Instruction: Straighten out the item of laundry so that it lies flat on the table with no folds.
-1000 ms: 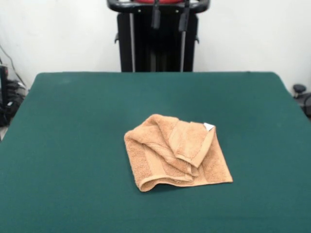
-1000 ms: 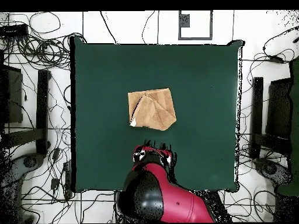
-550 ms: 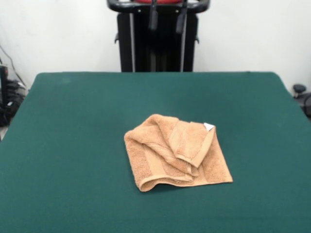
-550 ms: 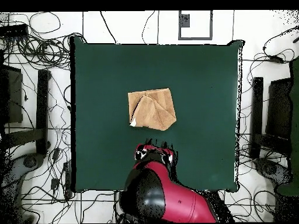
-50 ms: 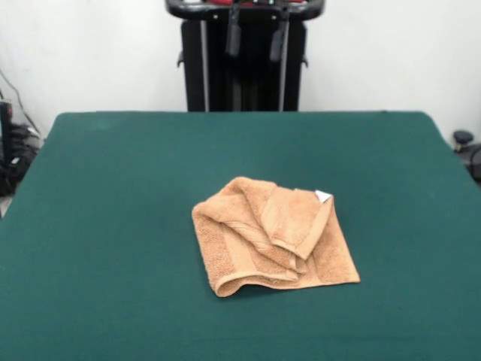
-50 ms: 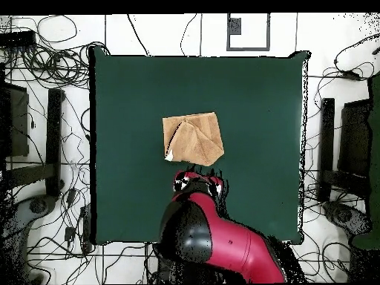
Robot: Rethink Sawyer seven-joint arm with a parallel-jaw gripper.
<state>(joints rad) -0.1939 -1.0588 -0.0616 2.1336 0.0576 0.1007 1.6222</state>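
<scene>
Overhead view: arm has advanced toward the towel (image 6: pixel 193 139) since a moment ago.
Hand (image 5: pixel 255 41): fingers apart, empty.
Towel: folded, mid-table (image 5: pixel 113 188), unmoved.
Tag (image 5: pixel 323 196): white, no legible writing.

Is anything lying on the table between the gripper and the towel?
No. In the overhead view only a narrow strip of bare green table separates the gripper from the folded towel.

arm shell (image 6: pixel 223 249): glossy red, rounded, with a bulbous black section
wrist end (image 6: pixel 197 182): red with black parts and small pale round marks
gripper (image 5: pixel 254 39): two slim dark fingers (image 5: pixel 234 40) under a black bar
pedestal (image 5: pixel 243 75): black, upright, with pale vertical strips
</scene>
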